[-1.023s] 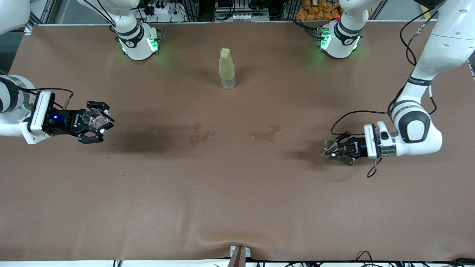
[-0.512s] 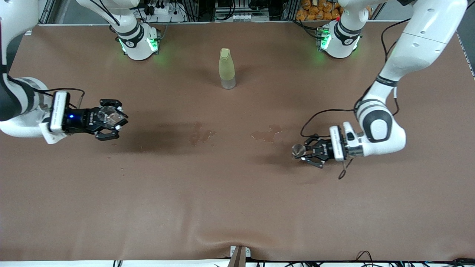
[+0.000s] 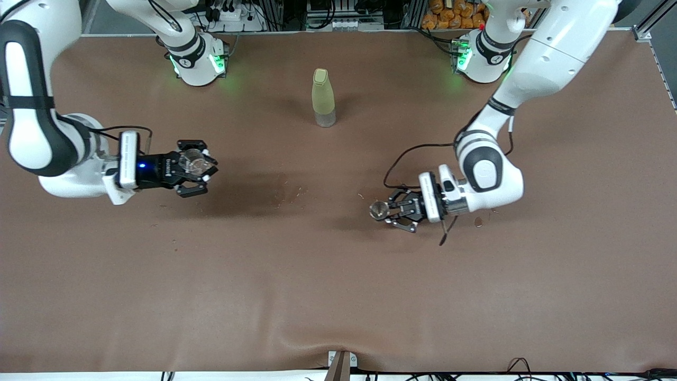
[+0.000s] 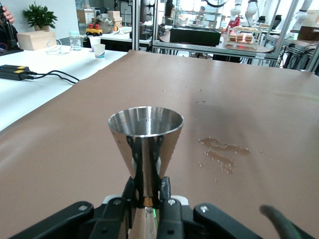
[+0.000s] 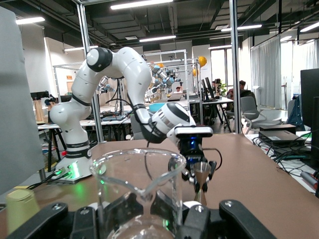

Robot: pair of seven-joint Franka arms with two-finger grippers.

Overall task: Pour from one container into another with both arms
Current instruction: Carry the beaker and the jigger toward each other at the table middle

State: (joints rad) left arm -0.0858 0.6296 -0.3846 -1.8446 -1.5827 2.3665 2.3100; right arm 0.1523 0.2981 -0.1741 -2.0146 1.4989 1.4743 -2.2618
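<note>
My right gripper (image 3: 203,169) hangs over the table toward the right arm's end, shut on a clear glass beaker (image 3: 191,162). In the right wrist view the beaker (image 5: 137,174) stands upright between the black fingers (image 5: 122,211), its spout facing the camera. My left gripper (image 3: 385,211) is over the table's middle part, shut on a steel jigger (image 3: 378,209). In the left wrist view the jigger (image 4: 145,133) stands upright, clamped at its narrow waist, with its upper cup open. The two grippers face each other, well apart. The right wrist view also shows the left gripper's jigger (image 5: 201,174) farther off.
A pale yellow-green bottle (image 3: 323,98) stands upright between the two arm bases, farther from the front camera than both grippers. Wet stains (image 3: 288,193) mark the brown table cover (image 3: 338,296) between the grippers, and they show in the left wrist view as stains (image 4: 223,152).
Both arms have swung inward toward the table's middle, carrying the beaker and the jigger closer to each other. The left arm moved farther. The bottle has not moved.
</note>
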